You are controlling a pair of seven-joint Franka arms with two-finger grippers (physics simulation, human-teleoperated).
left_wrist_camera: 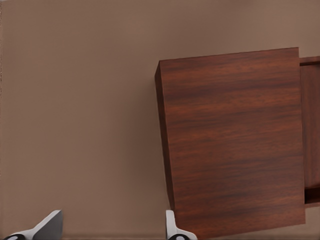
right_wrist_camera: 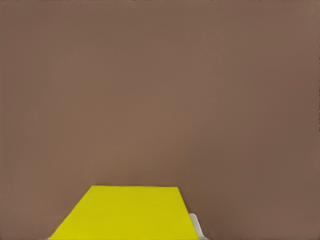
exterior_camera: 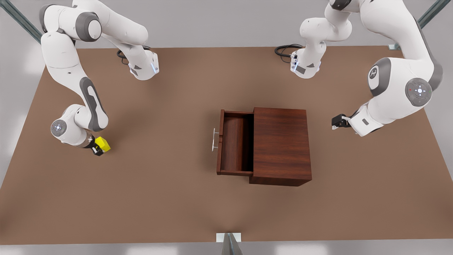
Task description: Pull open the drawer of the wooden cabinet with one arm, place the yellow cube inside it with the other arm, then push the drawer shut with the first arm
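The wooden cabinet (exterior_camera: 281, 141) stands mid-table, and its drawer (exterior_camera: 235, 141) is pulled out toward the front view's left, empty, with the silver handle (exterior_camera: 214, 139) on its front. My right gripper (exterior_camera: 99, 148), at the front view's left, is shut on the yellow cube (exterior_camera: 103, 143), low over the table; the cube (right_wrist_camera: 127, 212) shows close up with one fingertip (right_wrist_camera: 196, 225) beside it. My left gripper (exterior_camera: 338, 122) hovers open to the cabinet's right, apart from it. Its fingers (left_wrist_camera: 47, 227) stand wide apart, looking at the cabinet (left_wrist_camera: 235, 140) from behind, with the drawer (left_wrist_camera: 311, 125) beyond it.
The brown table (exterior_camera: 159, 198) spreads wide around the cabinet. Both arm bases with black cables (exterior_camera: 285, 49) sit along the far edge. A metal bracket (exterior_camera: 229, 239) sits at the near edge.
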